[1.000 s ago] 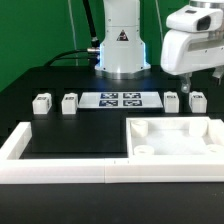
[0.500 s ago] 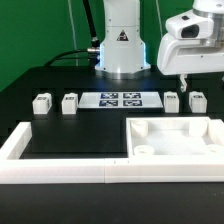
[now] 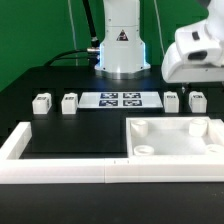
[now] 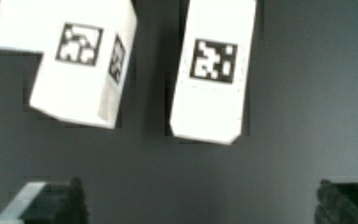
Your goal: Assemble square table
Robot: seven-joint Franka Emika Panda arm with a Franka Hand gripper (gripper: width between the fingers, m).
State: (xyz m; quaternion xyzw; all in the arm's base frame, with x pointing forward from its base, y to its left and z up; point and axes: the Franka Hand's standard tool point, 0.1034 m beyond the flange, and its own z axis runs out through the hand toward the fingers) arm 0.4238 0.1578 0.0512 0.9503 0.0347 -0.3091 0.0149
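Exterior view: the top (image 3: 176, 140) sits at the front on that view's right, tucked against the rail (image 3: 60, 168). Four legs (image 3: 70, 102) are lined up behind it, and the arm (image 3: 196, 52) hovers above the right-hand two.

Wrist view: the gripper (image 4: 197, 203) is wide open and empty, with two legs just ahead. I'd centre on one, square the fingers to its long sides, then drop.

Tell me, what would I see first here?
The big white square table top sits near the front, on the exterior view's right. Farther back, four little leg blocks stand in a row, two each side of the marker board, and the open gripper hovers above two of them.
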